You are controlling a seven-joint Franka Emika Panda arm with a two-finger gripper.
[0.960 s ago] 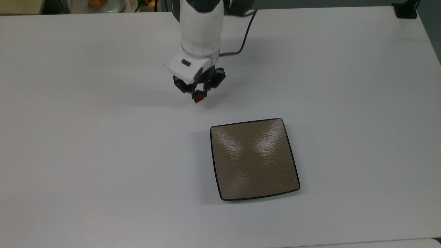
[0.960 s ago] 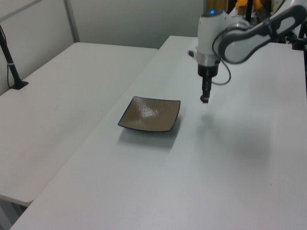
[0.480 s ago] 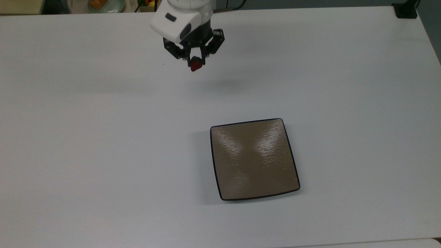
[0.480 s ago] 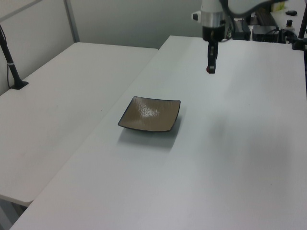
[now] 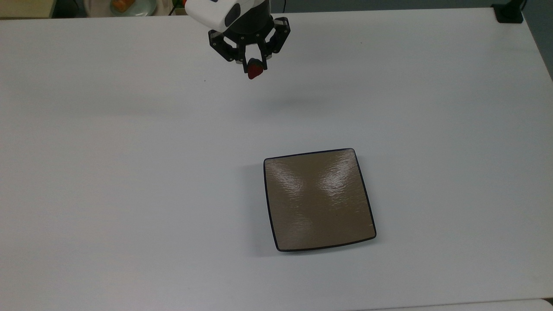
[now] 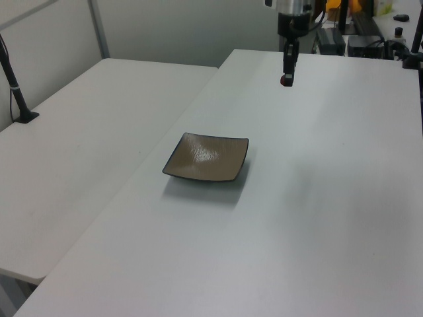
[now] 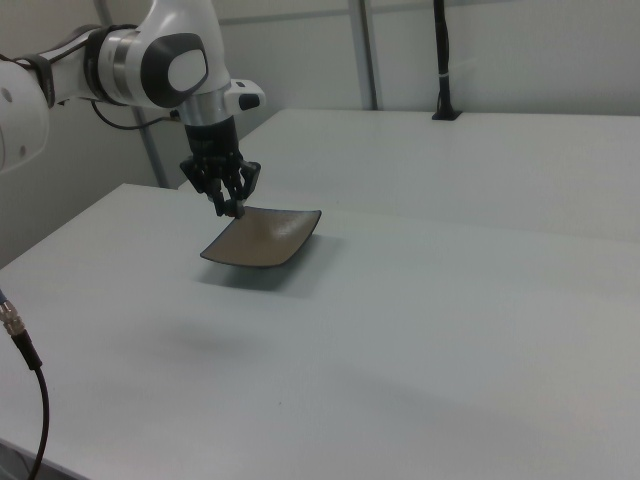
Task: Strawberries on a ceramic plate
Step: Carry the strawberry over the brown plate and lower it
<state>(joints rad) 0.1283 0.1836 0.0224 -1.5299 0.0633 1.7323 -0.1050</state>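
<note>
A tiny red strawberry [image 5: 254,71] with a dark cap hangs high above the white table, pinched in my gripper [image 5: 253,65], which is shut on it. In the left view the strawberry [image 6: 287,82] shows at the gripper's [image 6: 287,78] tip, far up the table from the plate. The ceramic plate [image 5: 319,199] is square, glossy tan-brown with a thin dark rim, and lies flat with nothing on it, well below the gripper in the top view. The left view has the plate [image 6: 207,158] mid-table. In the right view my gripper [image 7: 235,208] hangs in front of the plate's [image 7: 262,241] left part.
A black cable [image 7: 25,350] crosses the right view's lower left corner. A black post base [image 5: 509,13] stands at the top view's far right corner. A second white table [image 6: 79,139] adjoins on the left view's left. Clutter [image 5: 123,5] lies beyond the table's far edge.
My gripper has risen from just above the table with the strawberry held, and now shows nearer the top view's top edge. The plate has not moved.
</note>
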